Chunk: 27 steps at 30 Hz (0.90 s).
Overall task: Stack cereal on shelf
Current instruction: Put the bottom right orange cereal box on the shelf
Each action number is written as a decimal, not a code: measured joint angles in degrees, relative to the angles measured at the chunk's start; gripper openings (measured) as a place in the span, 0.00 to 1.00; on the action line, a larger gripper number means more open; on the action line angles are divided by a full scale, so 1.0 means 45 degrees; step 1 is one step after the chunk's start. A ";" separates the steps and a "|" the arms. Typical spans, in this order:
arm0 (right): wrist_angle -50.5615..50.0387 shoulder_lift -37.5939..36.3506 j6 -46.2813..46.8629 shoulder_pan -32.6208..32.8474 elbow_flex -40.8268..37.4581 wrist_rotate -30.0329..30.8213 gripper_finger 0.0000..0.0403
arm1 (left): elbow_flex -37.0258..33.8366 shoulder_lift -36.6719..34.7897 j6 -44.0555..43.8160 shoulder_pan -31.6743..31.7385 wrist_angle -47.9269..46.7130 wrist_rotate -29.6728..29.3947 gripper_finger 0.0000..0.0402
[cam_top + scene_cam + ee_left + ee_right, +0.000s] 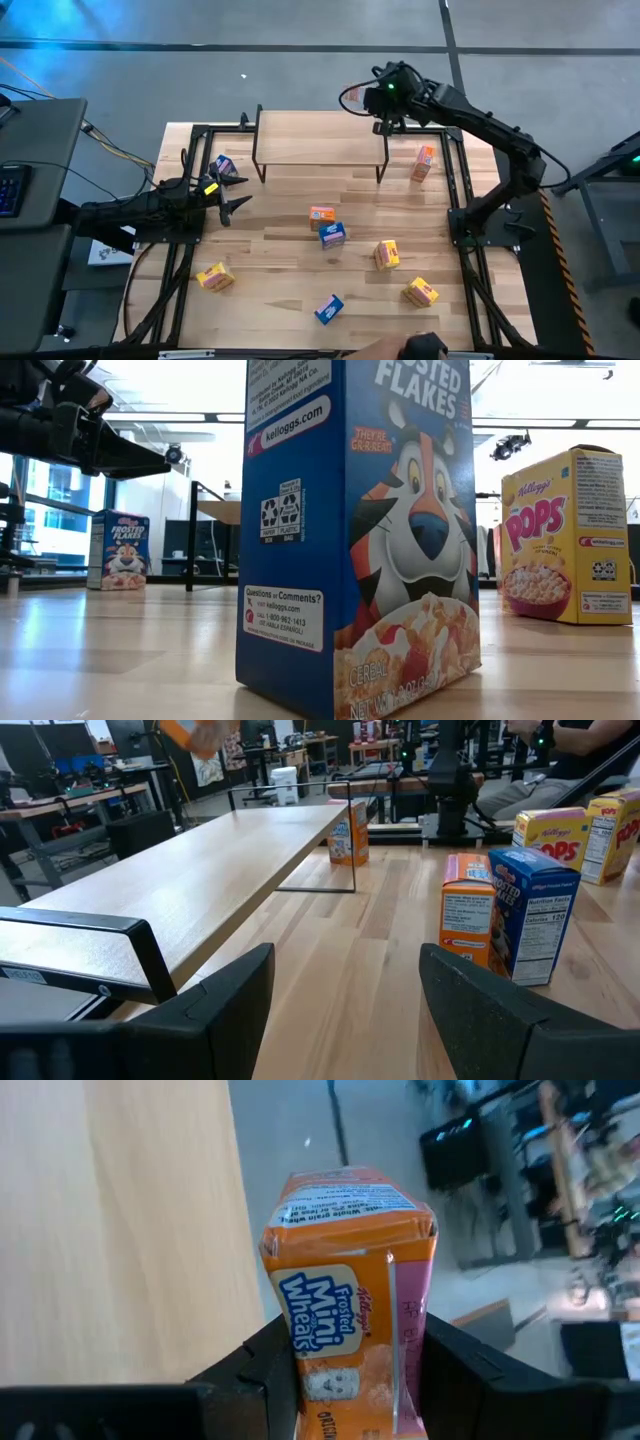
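Note:
My right gripper is shut on an orange cereal box high over the far right end of the shelf, a light plank on black legs. My left gripper is open and empty, low at the table's left, next to a blue box; its fingers point along the shelf. On the table stand an orange box, a blue one, three yellow ones, another blue and another orange. My right gripper pinches the orange box between its two fingers, one on each narrow side of the box's near part. The box stands out past the fingertips with its printed front in view. It is lifted clear of the shelf and the table.
Black frame rails run along the table's left and right sides. A person's hand shows at the near edge. In the low view a blue box stands close up, with a yellow one to its right.

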 joint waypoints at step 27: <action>-0.3121 0.0430 0.2823 -0.0124 -0.0005 -0.1652 0.37 | 0.0005 0.0000 -0.0005 0.0005 0.0000 0.0000 0.60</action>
